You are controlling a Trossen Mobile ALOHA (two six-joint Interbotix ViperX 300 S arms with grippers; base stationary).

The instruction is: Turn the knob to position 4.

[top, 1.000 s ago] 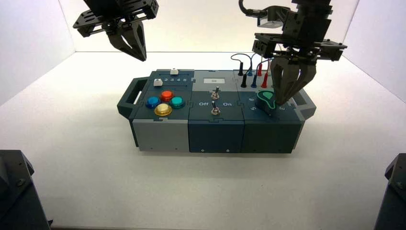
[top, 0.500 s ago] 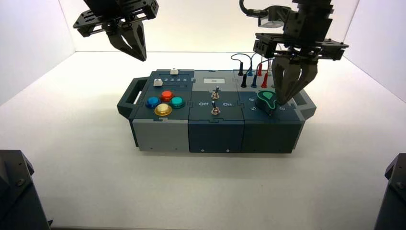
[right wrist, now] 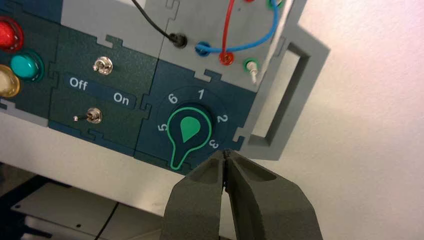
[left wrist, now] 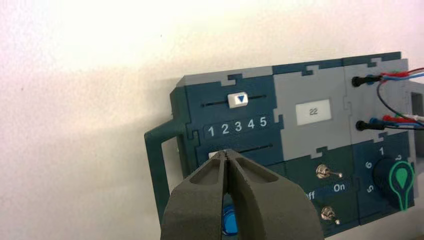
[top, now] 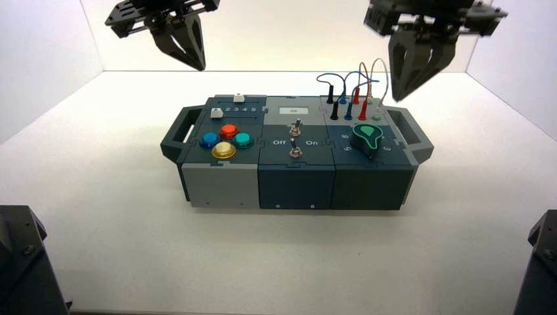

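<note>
The knob (top: 366,138) sits on the right end of the box (top: 295,184), a black dial with a green teardrop top. In the right wrist view the knob (right wrist: 189,131) has its narrow end between the numerals 5 (right wrist: 162,127) and 3 (right wrist: 213,144); the numeral 4 is hidden under that end. My right gripper (top: 399,97) is shut and empty, high above the box's back right, clear of the knob; it also shows in its own view (right wrist: 226,154). My left gripper (top: 197,65) hangs shut and empty high above the box's left end (left wrist: 227,152).
Left of the knob are two metal toggle switches (top: 295,138) with Off/On lettering, then coloured push buttons (top: 225,139) and two sliders (top: 226,105). Red, blue and black wires (top: 348,92) are plugged in behind the knob. The box has a handle at each end (top: 412,131).
My right gripper has risen from beside the knob to high above the box's back right. The knob's pointer stays as it was. The left gripper has barely moved.
</note>
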